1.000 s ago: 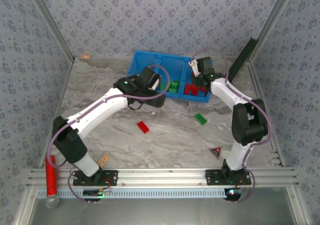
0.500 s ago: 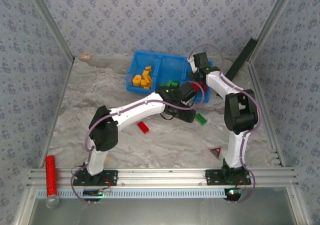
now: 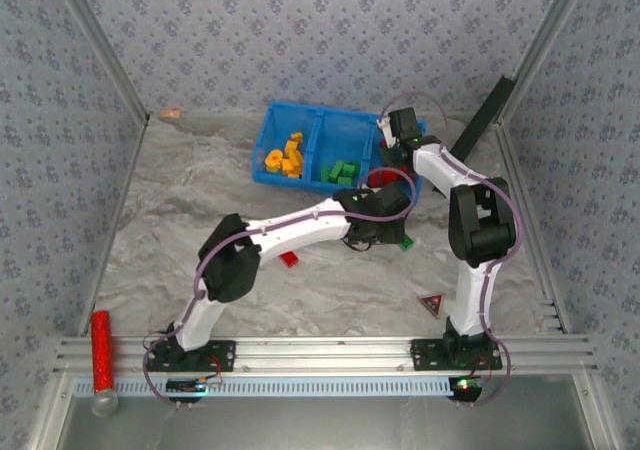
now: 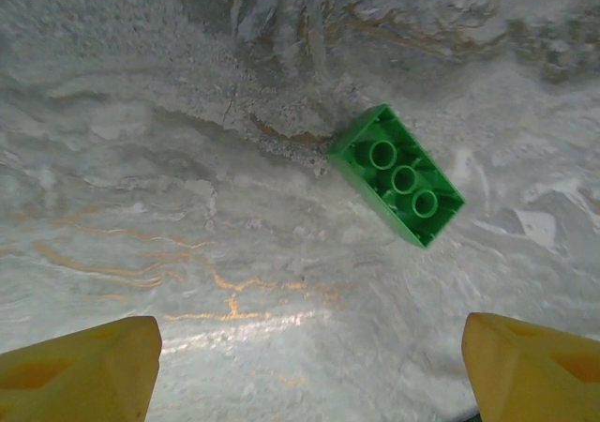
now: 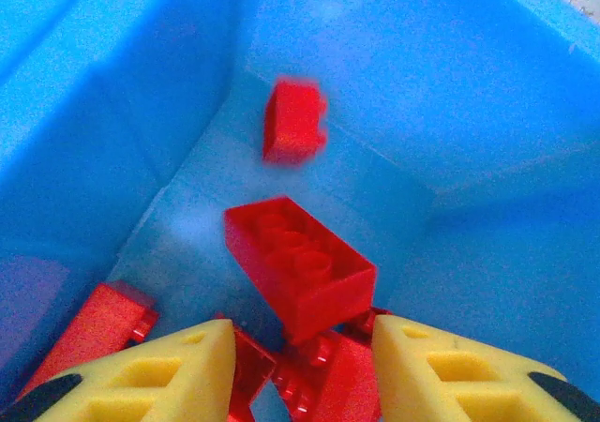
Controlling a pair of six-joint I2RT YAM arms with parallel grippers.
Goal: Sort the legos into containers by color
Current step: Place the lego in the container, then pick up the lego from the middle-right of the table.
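Note:
The blue tray [image 3: 300,120] stands at the back, its containers holding orange-yellow legos [image 3: 283,157] on the left, green legos [image 3: 343,172] in the middle and red ones on the right. My right gripper [image 5: 305,366] is open low inside the red compartment [image 5: 441,84]. A red brick [image 5: 300,267] lies tilted just beyond its fingertips on other red bricks, and a smaller red one [image 5: 292,122] is blurred farther in. My left gripper [image 4: 314,366] is open wide above the marble table. A green brick [image 4: 396,173] lies hollow side up ahead of it, slightly right. A red brick [image 3: 290,258] lies loose on the table.
A black-and-red triangular piece [image 3: 432,303] sits near the right arm's base. A red glittery cylinder [image 3: 100,342] lies at the front left edge. A black bar [image 3: 487,110] leans in the back right corner. A small tan object [image 3: 171,114] is at the back left.
My left arm swung right from the tray to above the green brick on the table. My right gripper went from shut to open inside the red compartment, and a red brick now lies free there.

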